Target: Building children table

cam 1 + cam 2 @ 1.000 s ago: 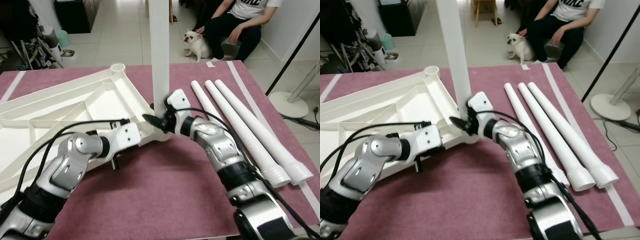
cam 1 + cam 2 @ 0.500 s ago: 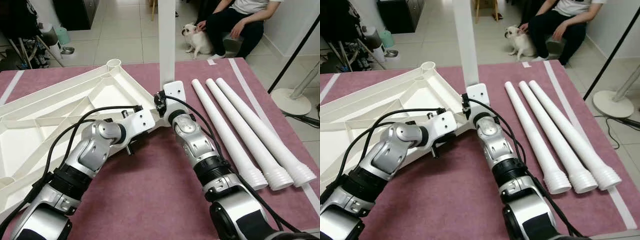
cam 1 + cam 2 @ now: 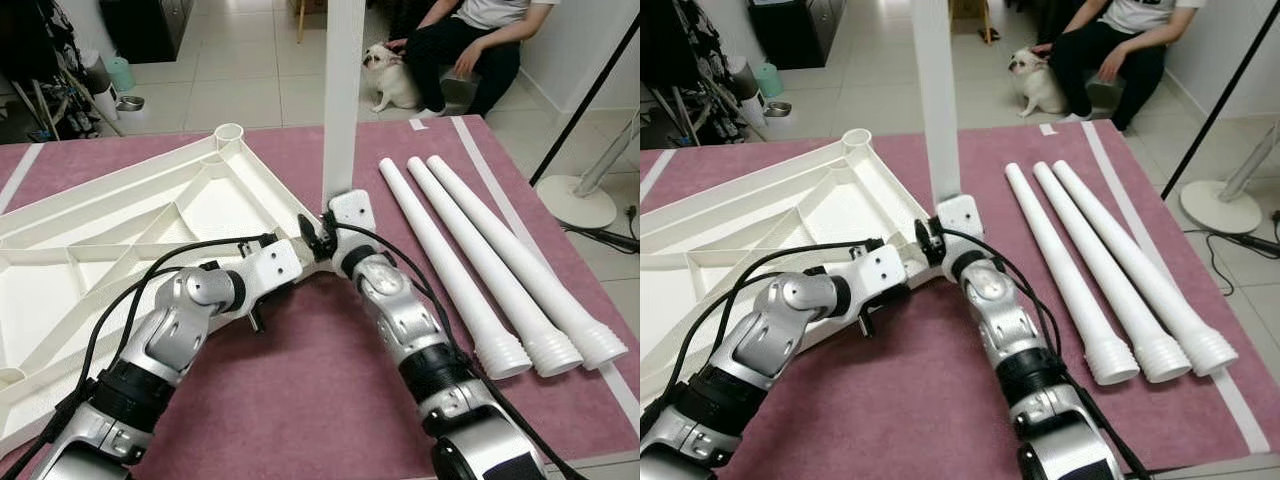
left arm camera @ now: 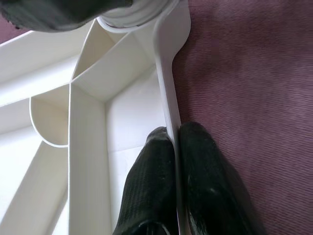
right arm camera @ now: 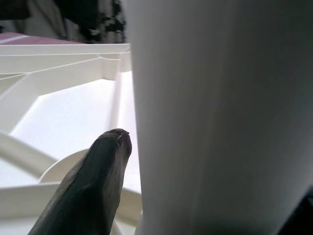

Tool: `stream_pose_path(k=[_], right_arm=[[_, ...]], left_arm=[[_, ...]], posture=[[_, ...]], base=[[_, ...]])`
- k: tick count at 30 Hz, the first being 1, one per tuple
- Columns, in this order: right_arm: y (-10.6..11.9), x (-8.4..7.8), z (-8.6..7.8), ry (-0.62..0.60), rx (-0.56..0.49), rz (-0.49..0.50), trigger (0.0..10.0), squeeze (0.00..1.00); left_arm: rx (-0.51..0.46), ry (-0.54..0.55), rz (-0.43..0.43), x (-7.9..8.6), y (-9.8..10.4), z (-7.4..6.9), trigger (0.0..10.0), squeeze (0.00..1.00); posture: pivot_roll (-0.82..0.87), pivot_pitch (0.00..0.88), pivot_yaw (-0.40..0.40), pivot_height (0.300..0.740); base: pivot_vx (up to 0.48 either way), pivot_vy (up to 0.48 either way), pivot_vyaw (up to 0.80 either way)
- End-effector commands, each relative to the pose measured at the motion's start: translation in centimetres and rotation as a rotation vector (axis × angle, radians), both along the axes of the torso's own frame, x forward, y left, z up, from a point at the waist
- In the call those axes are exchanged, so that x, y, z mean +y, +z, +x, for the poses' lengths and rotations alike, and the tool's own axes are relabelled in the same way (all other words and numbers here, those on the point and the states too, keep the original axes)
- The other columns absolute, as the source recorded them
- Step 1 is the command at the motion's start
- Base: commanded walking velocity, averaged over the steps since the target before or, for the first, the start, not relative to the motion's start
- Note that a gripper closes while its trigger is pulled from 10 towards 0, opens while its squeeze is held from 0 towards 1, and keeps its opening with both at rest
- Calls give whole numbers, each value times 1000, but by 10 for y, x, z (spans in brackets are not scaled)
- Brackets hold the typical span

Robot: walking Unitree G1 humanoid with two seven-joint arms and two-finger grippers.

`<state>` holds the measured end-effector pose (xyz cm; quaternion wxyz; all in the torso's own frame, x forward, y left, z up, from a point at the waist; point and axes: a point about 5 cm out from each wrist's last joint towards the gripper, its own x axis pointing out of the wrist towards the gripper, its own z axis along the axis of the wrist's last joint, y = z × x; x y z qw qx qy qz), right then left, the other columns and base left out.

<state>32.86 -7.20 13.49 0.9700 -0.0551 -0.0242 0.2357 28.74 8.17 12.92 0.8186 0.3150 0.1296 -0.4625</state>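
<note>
The left gripper has its two black fingers pinched on the thin outer rim of the white ribbed plastic tabletop, one finger inside the rim and one outside against the carpet. The grip sits just short of the tabletop's near corner, where a round socket holds a leg.

The right gripper is at that same corner, its fingers open on either side of the upright white plastic table leg; in the right wrist view one black finger stands clear of the leg's side, with the socket ring just behind it. The leg stands vertical in the corner socket and rises out of the top of the head views.

The tabletop lies upside down on the dull purple carpet, its ribs facing up, with another open round socket at its far corner.

Three loose white plastic legs lie side by side on the carpet to the right, their ridged ends nearest the robot.

Beyond the carpet, on the tiled floor, a small white dog sits by a seated person in dark trousers.
</note>
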Motion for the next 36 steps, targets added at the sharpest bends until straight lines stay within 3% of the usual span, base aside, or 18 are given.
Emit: stream_pose_path(k=[1,4,6,7,9,13,15,16,17,23,24,26,27,32,35,36], right_arm=[[2,21,-12,173,-2,30,10000,0],[4,17,-17,260,1,20,10000,0],[5,11,-28,417,17,-23,10000,0],[5,11,-28,417,17,-23,10000,0],[6,4,-37,552,38,-70,10000,0],[6,-2,-39,600,47,-99,10000,0],[7,-19,-35,661,60,-177,10000,0],[7,-19,-35,661,60,-177,10000,0],[11,-33,-28,686,62,-240,10000,0],[17,-36,-24,754,60,-271,10000,0],[18,-33,-24,765,58,-269,7882,0],[18,-31,-23,772,55,-267,7882,0],[17,-29,-24,780,57,-254,0,0],[12,-14,-34,857,79,-195,0,0],[9,-12,-35,841,83,-188,0,0],[6,-7,-33,782,83,-190,0,0]], left_arm=[[-143,-50,-80,-17,20,-3,10000,0],[-146,-71,-49,-12,17,-6,10000,0],[-140,-101,-18,-6,16,-10,10000,0],[-140,-101,-18,-6,16,-10,10000,0],[-133,-130,1,-1,15,-15,10000,0],[-127,-146,5,1,15,-18,10000,0],[-115,-194,7,7,16,-27,10000,0],[-115,-194,7,7,16,-27,10000,0],[-108,-226,20,14,16,-34,10000,0],[-88,-244,43,26,12,-42,10000,0],[-91,-229,51,29,10,-41,10000,0],[-93,-219,56,30,9,-40,10000,0],[-99,-209,58,30,9,-38,10000,0],[-112,-188,41,25,12,-35,10000,0],[-116,-184,36,23,12,-34,10000,0],[-126,-170,30,20,14,-31,10000,0]], posture=[[79,0,80,740],[77,0,83,740],[78,0,89,740],[78,0,89,740],[78,0,89,740],[80,0,92,740],[81,0,91,740],[81,0,91,740],[84,0,88,740],[88,0,76,740],[94,0,71,740],[94,0,71,740],[98,0,64,740],[99,0,62,740],[96,0,61,740],[96,0,61,740]], base=[[0,0,0],[0,0,0],[0,0,0],[0,0,0],[0,0,0],[0,0,0],[0,0,0],[0,0,0],[0,0,0],[0,0,0],[0,0,0],[0,0,0],[0,0,0],[0,0,0],[0,0,0],[0,0,0]])
